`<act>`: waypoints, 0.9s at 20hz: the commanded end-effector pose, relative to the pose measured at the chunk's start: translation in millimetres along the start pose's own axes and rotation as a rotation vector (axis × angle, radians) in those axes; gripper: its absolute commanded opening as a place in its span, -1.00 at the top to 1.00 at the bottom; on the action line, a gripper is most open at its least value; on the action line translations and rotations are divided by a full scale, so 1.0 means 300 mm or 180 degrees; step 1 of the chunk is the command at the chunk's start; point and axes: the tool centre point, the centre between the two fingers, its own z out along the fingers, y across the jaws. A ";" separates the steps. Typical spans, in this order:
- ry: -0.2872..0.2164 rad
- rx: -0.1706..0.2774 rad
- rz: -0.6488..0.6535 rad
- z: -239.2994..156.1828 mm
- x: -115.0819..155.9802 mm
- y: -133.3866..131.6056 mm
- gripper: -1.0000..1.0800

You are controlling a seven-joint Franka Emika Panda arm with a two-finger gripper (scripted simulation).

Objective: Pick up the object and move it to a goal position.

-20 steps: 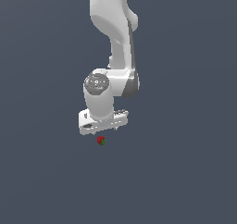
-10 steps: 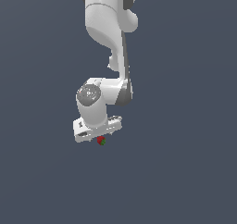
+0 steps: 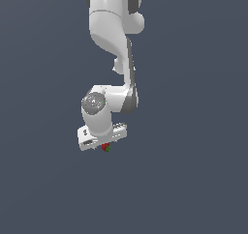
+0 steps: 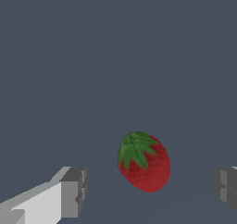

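Note:
The object is a small red strawberry with a green leafy cap, lying on the flat grey surface. In the wrist view it sits between my two grey fingertips, touching neither. My gripper is open. In the exterior view the strawberry peeks out just under the white gripper, which has come down over it; the fingers are hidden behind the hand there.
The white arm comes down from the top of the exterior view. The plain dark grey surface lies all around.
The arm has lowered and shifted toward the exterior view's left, bringing the gripper down over the strawberry. The strawberry has not moved.

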 end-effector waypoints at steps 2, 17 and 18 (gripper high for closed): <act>-0.0003 0.0002 -0.0005 0.064 -0.003 -0.002 -0.92; -0.0002 0.0002 -0.0008 0.116 0.001 0.002 1.00; -0.0002 0.0002 -0.0008 0.116 0.001 0.002 1.00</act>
